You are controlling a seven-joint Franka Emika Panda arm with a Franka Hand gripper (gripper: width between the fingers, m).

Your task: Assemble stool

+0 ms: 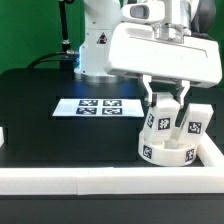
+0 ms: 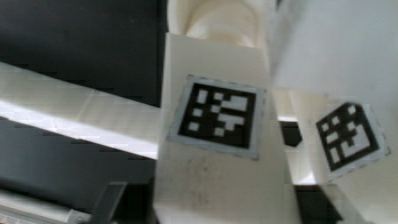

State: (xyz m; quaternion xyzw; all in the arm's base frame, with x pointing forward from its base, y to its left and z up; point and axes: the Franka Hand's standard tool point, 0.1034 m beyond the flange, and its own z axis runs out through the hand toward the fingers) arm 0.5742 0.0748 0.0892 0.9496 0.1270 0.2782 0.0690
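Observation:
The round white seat (image 1: 172, 154) lies at the exterior view's right, near the front corner of the table. Two white tagged legs stand upright on it. My gripper (image 1: 166, 103) hangs over the left leg (image 1: 160, 126), with its jaws closed on the leg's top, gripping it. The second leg (image 1: 193, 124) stands just to the right. In the wrist view the held leg (image 2: 217, 115) fills the middle between my gripper (image 2: 217, 206), and the second leg (image 2: 349, 136) is beside it. A third leg is not in view.
The marker board (image 1: 97, 106) lies flat mid-table. Long white border bars run along the front (image 1: 70, 178) and right (image 1: 212, 150) edges, close to the seat. One bar crosses the wrist view (image 2: 71, 110). The robot base (image 1: 95, 50) stands at the back.

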